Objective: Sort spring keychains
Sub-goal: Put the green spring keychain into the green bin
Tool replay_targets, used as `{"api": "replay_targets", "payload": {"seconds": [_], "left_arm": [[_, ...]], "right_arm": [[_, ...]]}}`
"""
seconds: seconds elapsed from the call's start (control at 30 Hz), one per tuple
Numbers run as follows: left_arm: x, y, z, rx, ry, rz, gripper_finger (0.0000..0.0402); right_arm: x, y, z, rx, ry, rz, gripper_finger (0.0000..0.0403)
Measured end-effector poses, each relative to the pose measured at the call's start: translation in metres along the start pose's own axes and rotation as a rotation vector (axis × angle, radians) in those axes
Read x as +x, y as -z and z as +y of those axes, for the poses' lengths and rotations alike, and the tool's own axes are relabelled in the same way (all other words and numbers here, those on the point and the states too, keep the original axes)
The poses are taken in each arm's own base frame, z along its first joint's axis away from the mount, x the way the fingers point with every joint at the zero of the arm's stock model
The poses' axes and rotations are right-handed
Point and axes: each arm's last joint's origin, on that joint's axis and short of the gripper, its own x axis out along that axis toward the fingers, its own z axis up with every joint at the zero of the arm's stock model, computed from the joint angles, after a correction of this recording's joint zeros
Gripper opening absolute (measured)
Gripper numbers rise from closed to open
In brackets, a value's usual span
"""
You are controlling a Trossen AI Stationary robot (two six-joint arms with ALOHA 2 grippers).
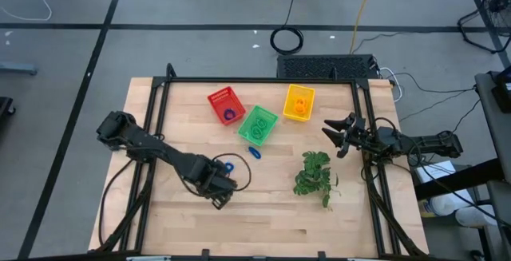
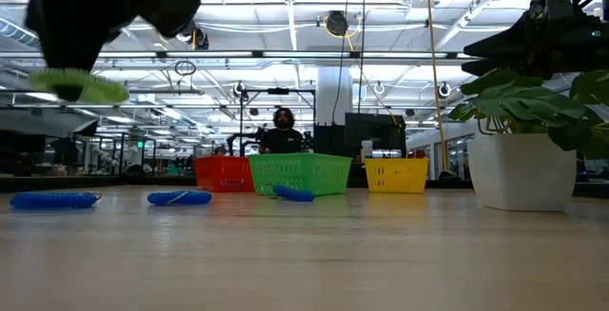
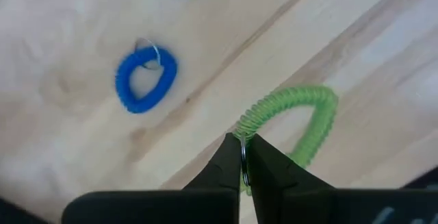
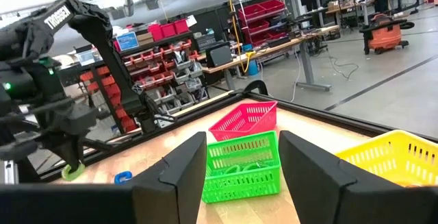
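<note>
Wood table (image 1: 263, 205), blue keychains (image 3: 145, 79) on it, workshop bkgd.

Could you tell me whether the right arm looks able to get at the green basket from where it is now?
Probably yes: the right end effector is open and faces the green basket, with only bare table between them.

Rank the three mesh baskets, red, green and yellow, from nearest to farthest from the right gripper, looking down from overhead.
From the right gripper, open at the table's right edge:
1. Yellow mesh basket, nearest, toward the back.
2. Green mesh basket, in the middle.
3. Red mesh basket, farthest, leftmost.
</note>
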Motion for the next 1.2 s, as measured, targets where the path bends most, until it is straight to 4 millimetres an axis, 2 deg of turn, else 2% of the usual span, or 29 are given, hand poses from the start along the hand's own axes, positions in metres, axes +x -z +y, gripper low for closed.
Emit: {"api": "replay_targets", "payload": {"seconds": [0.3, 0.53, 0.67, 0.83, 1.2], "left_arm": [[-0.043, -0.017, -0.002, 0.299, 0.013, -0.043, 0.001], [-0.066, -0.03, 0.007, 0.496, -0.014, -0.032, 0.001], [-0.073, -0.041, 0.015, 0.574, -0.028, -0.023, 0.001], [-0.077, -0.066, 0.03, 0.614, -0.037, -0.041, 0.001], [-0.085, -0.118, 0.071, 0.6, -0.076, -0.106, 0.001]], "right_arm": [[0.0, 0.0, 0.0, 0.0, 0.0, 0.0, 0.0171], [0.0, 0.0, 0.0, 0.0, 0.0, 0.0, 0.0171], [0.0, 0.0, 0.0, 0.0, 0.0, 0.0, 0.0171], [0.0, 0.0, 0.0, 0.0, 0.0, 0.0, 0.0171], [0.0, 0.0, 0.0, 0.0, 0.0, 0.0, 0.0171]]}}
